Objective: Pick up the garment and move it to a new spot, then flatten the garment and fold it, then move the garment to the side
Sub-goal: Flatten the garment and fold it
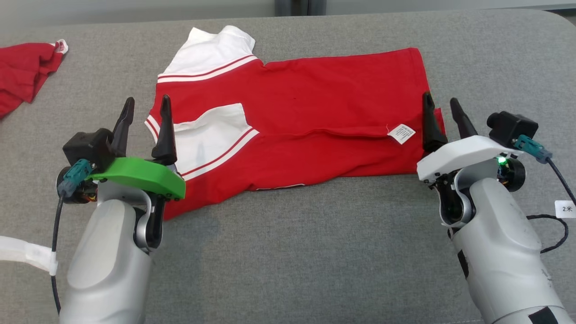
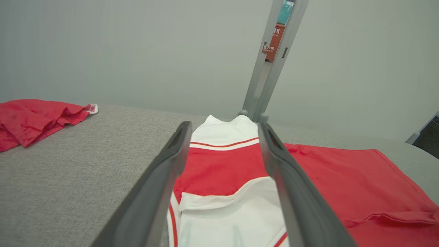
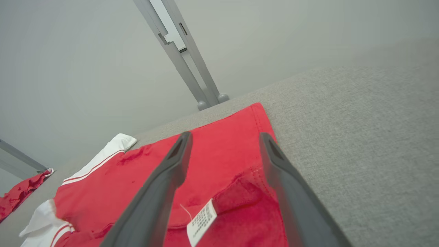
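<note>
The garment (image 1: 310, 112) is a red shirt with white, red-striped sleeves, lying folded lengthwise on the grey table (image 1: 288, 252). A white care label (image 1: 401, 133) shows near its right end. My left gripper (image 1: 146, 104) stands open over the garment's left end by the lower white sleeve (image 2: 226, 212), holding nothing. Over the right hem my right gripper (image 1: 441, 102) is open too, and the label (image 3: 200, 221) lies between its fingers (image 3: 161, 192) below. The garment (image 3: 219, 161) rests free of both grippers.
A second crumpled red cloth (image 1: 24, 74) lies at the table's far left, also visible as the red cloth (image 2: 34, 120) in the left wrist view. A grey post (image 2: 267, 68) stands behind the table against the wall. Cables hang beside my right forearm (image 1: 558, 225).
</note>
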Motion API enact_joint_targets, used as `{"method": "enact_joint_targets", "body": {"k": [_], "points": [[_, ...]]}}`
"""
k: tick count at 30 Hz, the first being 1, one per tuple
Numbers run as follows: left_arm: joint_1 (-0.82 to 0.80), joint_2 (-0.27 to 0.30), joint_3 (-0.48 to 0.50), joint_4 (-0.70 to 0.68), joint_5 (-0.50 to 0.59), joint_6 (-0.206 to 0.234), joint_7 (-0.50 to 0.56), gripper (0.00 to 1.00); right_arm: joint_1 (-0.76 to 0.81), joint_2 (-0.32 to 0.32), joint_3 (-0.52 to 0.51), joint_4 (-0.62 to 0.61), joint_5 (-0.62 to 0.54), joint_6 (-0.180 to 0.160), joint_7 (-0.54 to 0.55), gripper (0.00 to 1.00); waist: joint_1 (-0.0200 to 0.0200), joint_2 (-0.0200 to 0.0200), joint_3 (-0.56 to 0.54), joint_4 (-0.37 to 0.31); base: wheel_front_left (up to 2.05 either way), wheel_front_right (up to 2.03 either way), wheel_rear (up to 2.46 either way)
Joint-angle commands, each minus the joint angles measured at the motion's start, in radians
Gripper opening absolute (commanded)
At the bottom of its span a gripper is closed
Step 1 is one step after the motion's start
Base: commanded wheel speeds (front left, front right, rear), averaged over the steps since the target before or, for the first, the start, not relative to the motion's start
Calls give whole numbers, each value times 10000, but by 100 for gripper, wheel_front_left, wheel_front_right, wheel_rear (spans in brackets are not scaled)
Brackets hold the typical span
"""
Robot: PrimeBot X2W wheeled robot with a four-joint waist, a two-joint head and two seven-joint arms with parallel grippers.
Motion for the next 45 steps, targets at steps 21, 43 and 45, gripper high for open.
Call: {"method": "enact_joint_targets", "body": {"k": [21,43,45], "points": [[3830,341,405,-2403,-1172,657,3509,100,3931,-28,-1215,-4934,-2717,0,2741,100,0,0,-525,346,0,0,0],[2935,-60,807,-1778,-2046,662,3426,0,3389,-28,-1155,-3848,-2360,0,3172,100,0,0,376,-23,0,0,0],[2888,-73,784,-1849,-2034,635,3342,0,3094,-28,-1176,-3376,-2369,0,3137,100,0,0,400,52,0,0,0]]}}
